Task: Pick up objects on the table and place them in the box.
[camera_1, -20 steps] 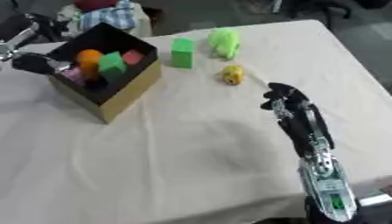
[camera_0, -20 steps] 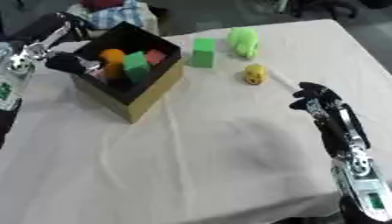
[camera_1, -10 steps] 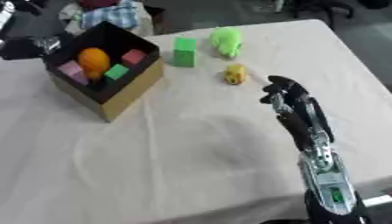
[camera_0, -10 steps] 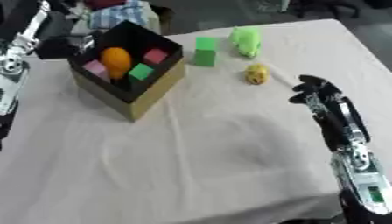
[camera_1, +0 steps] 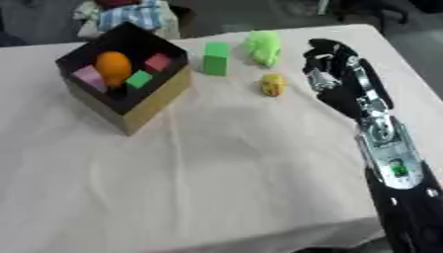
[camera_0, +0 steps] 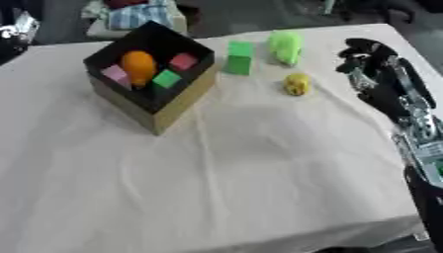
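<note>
The small yellow rounded object (camera_1: 273,84) lies just left of the right hand (camera_1: 333,74), whose fingers hang relaxed; its long axis runs near-to-far

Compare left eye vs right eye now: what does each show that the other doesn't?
Only the left eye: a bit of the left hand at the upper left edge, its fingers visible. Only the right eye: nothing extra that I can make out. Both: the box holding an orange object and small blocks, the green block, light green object and yellow object on the table, and the right hand beside them.
</note>
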Controlling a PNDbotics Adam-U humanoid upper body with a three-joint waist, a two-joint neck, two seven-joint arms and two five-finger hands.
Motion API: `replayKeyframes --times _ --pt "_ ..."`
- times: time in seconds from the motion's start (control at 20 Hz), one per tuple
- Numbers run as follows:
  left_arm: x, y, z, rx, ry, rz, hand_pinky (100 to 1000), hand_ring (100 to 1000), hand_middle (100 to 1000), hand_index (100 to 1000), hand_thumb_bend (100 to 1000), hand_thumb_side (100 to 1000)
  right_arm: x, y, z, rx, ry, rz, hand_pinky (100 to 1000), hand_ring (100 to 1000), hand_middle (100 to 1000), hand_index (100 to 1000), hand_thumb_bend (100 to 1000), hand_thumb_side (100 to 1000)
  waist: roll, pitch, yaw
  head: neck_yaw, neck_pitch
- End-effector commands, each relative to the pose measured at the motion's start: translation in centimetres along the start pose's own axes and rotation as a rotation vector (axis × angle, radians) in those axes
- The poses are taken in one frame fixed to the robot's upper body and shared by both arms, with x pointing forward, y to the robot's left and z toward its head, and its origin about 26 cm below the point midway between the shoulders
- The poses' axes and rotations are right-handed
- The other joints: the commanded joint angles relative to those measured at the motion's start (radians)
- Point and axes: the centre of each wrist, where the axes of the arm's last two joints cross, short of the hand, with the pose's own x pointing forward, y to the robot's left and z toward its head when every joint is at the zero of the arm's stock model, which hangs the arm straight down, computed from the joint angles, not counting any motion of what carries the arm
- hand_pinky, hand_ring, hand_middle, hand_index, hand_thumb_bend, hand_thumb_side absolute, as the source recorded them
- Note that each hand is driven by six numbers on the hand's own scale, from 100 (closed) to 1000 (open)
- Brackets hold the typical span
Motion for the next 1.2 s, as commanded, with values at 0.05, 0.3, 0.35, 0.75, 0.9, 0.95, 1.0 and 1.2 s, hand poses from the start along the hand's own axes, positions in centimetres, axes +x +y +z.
replayKeyframes --times 0.05,0.3,0.35,0.75,0.9,0.95,1.0,1.2 --pt "1.1 1.6 0.6 0.035 -0.021 0.018 833 659 650 818 301 588 -0.1 -2.9 -1.3 0.087 -0.012 0.141 722 654 714 860 100 420 -0.015 -0.026 0.005 -0.003 0.006" --pt "0.4 1.2 2.5 0.065 0.028 0.070 829 646 635 810 273 598 -1.2 -5.1 -3.6 0.255 0.016 0.286 747 717 781 907 100 441 -0.019 -0.029 0.019 0.004 0.014" --pt "0.3 1.0 2.9 0.079 0.039 0.083 829 645 634 809 270 601 -1.5 -5.5 -4.1 0.287 0.031 0.312 753 730 792 917 100 448 -0.019 -0.029 0.023 0.007 0.014" --pt "0.0 0.3 4.6 0.113 0.088 0.133 831 642 627 807 260 622 -4.4 -6.3 -6.1 0.409 0.152 0.474 772 774 835 951 222 460 -0.010 -0.020 0.047 0.047 0.015" --pt "-0.2 0.2 5.1 0.118 0.104 0.141 831 641 624 806 255 630 -5.3 -5.8 -6.2 0.418 0.191 0.506 771 775 830 944 292 437 -0.007 -0.016 0.052 0.051 0.015" --pt "-0.3 0.1 5.2 0.118 0.110 0.143 831 641 624 806 254 631 -5.6 -5.4 -6.3 0.418 0.205 0.511 770 774 829 942 304 429 -0.006 -0.016 0.054 0.050 0.015" --pt "-0.4 0.1 5.3 0.119 0.113 0.144 831 641 624 806 252 633 -5.8 -5.1 -6.4 0.418 0.215 0.517 770 775 829 940 326 416 -0.005 -0.016 0.055 0.050 0.015" --pt "-0.5 0.0 5.5 0.106 0.121 0.146 830 641 622 807 247 639 -6.5 -3.3 -6.9 0.446 0.265 0.555 772 785 834 939 375 426 -0.001 -0.017 0.057 0.042 0.015"
